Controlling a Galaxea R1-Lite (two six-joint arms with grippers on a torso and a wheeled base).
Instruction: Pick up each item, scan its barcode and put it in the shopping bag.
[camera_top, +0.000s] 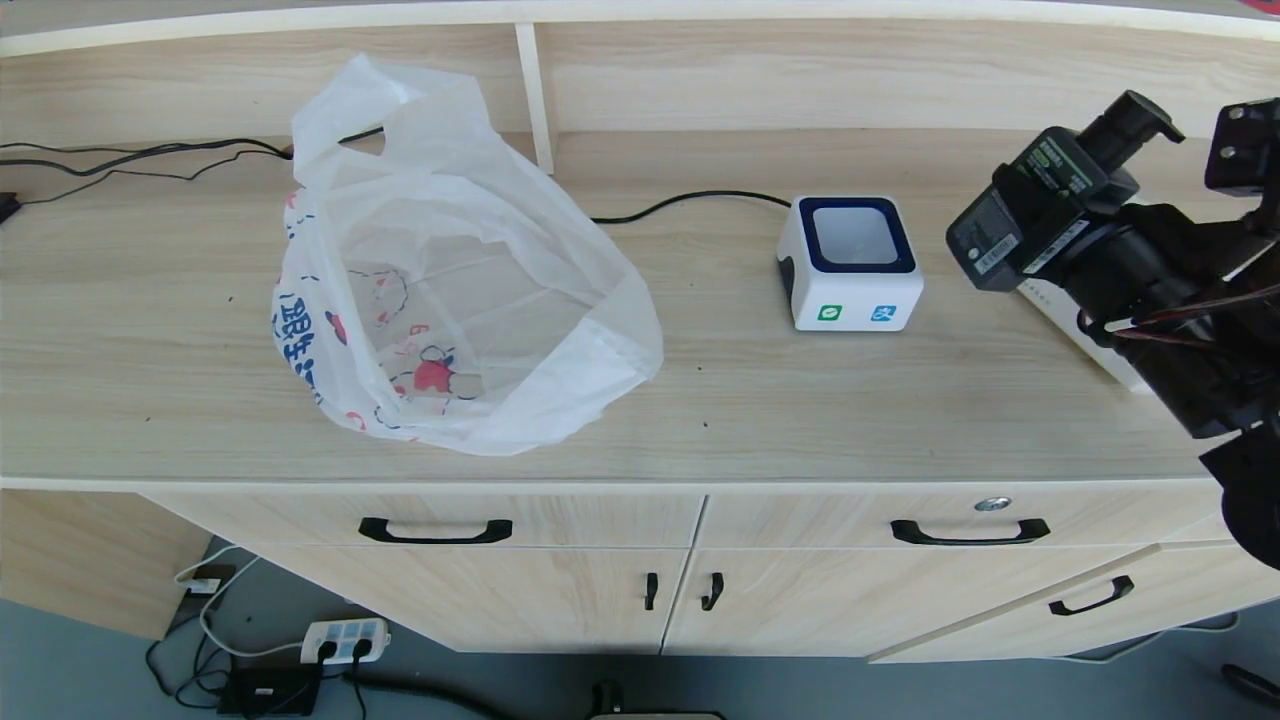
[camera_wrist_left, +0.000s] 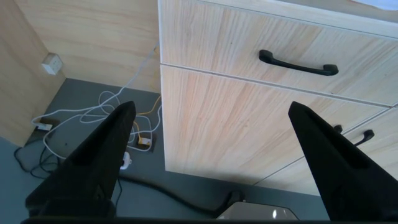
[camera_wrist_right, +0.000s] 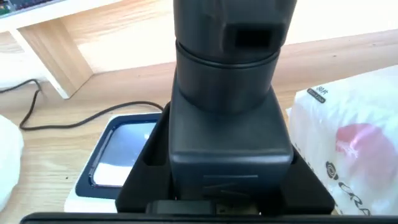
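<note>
Black right jaws: clamped on a black bottle (camera_top: 1040, 215), one finger on each side of its body, at the right end of the table (camera_top: 150, 330).
Black bottle: held in the air and tilted, with its cap pointing up and towards the back wall. Pale labels sit on its body and lower end. It is to the right of the scanner (camera_top: 850, 262) and not touching it.
White packet (camera_wrist_right: 354, 137): a soft pack with pink print, lying on the table just beside and below the bottle, partly hidden by the right arm (camera_top: 1180, 300).
Scanner: a white cube with a blue-rimmed window facing up, standing on the table right of centre. A black cable (camera_top: 690, 200) runs from it to the left, behind the bag.
Shopping bag (camera_top: 450, 290): thin white plastic with red and blue print, slumped on the table left of the scanner and well apart from it, its mouth gaping open.
Left jaws: spread wide with nothing between the fingers (camera_wrist_left: 93, 168). They hang below the table edge, in front of the wooden drawers (camera_wrist_left: 249, 124) with black handles.
Floor (camera_wrist_left: 74, 93): grey, with loose cords (camera_wrist_left: 106, 109) lying beside the cabinet.
</note>
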